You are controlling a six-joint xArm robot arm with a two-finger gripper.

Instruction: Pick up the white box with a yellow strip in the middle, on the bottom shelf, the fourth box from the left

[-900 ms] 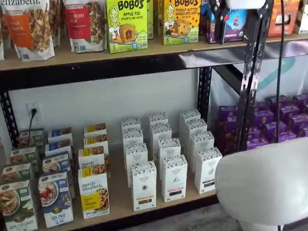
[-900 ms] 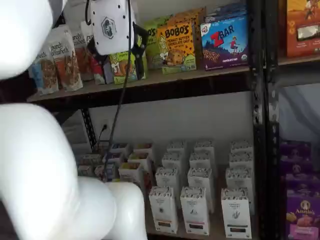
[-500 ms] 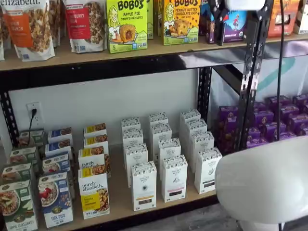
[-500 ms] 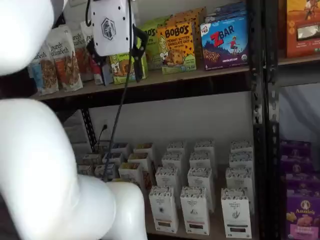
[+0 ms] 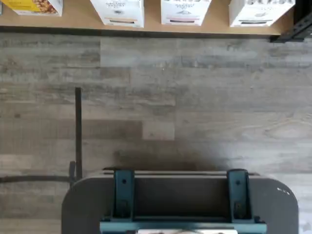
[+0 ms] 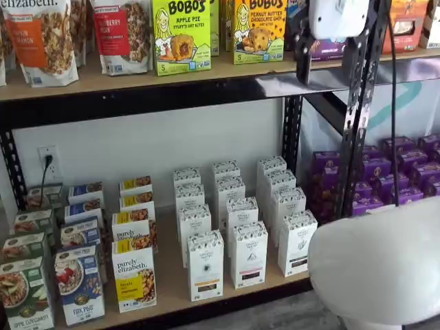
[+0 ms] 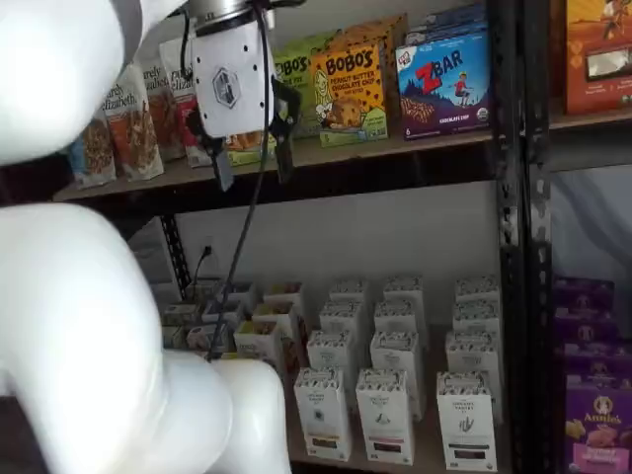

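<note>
The white box (image 6: 205, 265) is a tall narrow carton with a speckled top band and a dark label near its base. It stands at the front of the bottom shelf (image 6: 170, 278), right of the purely elizabeth box (image 6: 134, 276). It also shows in a shelf view (image 7: 323, 413) and in the wrist view (image 5: 120, 8). My gripper (image 7: 254, 160) hangs high in front of the upper shelf, far above the white box. It is open and empty, with a plain gap between its black fingers. In each shelf view both fingers show.
A like carton with a pinkish label (image 6: 249, 254) stands right beside the white box. Bobo's boxes (image 6: 181, 34) sit on the upper shelf. A black upright (image 6: 357, 103) divides off purple boxes (image 6: 405, 172). The white arm body (image 6: 378, 261) fills the foreground. A dark mount (image 5: 180, 200) hangs over the wood floor.
The gripper has come down from the views' top edge to the level of the upper shelf's front edge. The boxes have not moved.
</note>
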